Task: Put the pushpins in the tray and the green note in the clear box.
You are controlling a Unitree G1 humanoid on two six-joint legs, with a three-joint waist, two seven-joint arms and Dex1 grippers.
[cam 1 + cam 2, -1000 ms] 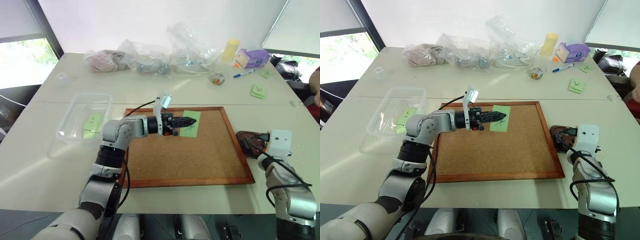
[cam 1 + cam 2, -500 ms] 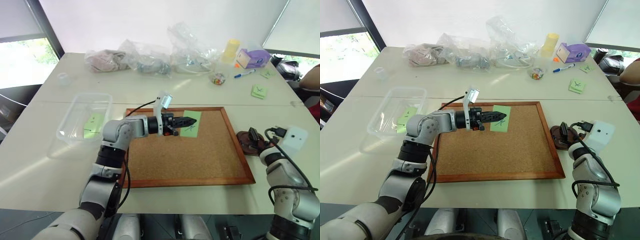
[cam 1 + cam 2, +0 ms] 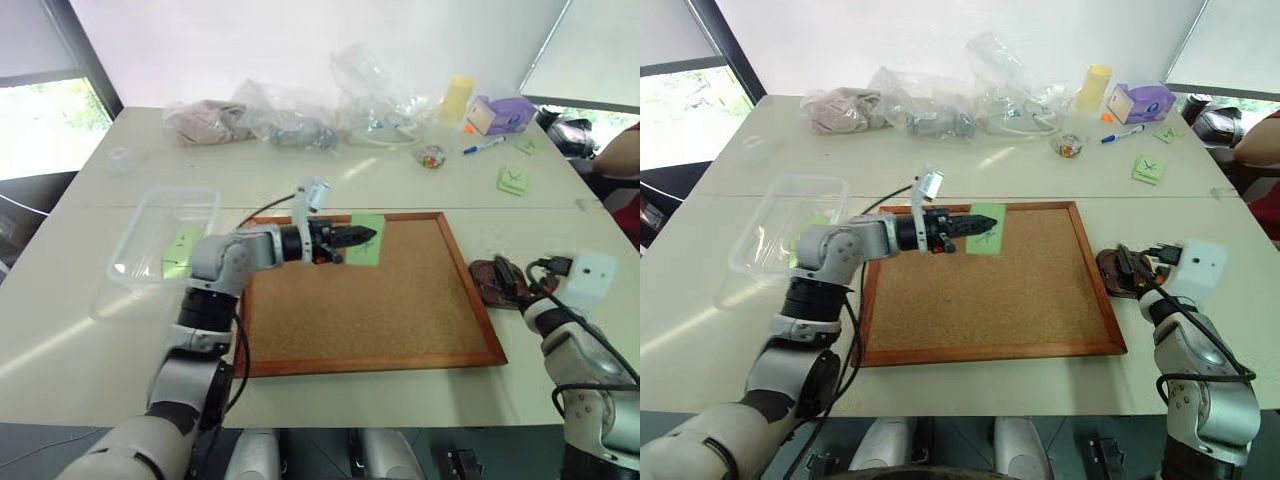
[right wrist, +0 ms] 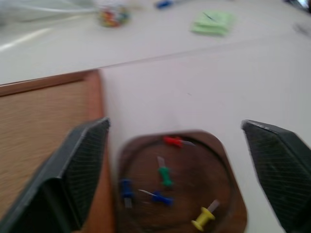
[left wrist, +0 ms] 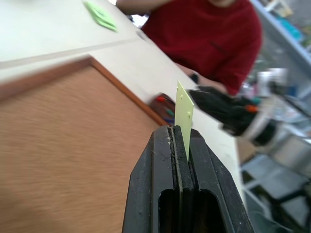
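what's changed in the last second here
The left gripper, shut on the green note, has carried it a little left toward the clear box. The right gripper rose open off the tray. Corkboard and pushpins stayed put.

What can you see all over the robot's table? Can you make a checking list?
Surface: white table, corkboard in the middle.
Job's things: green note pinched, lifted off the cork; pushpins in the tray; clear box holds another green note.
Clutter: plastic bags, marker, loose notes.
Grippers: left gripper shut on the note; right gripper open above the tray.
Cables: black cable on the left arm.
Surroundings: person in red.
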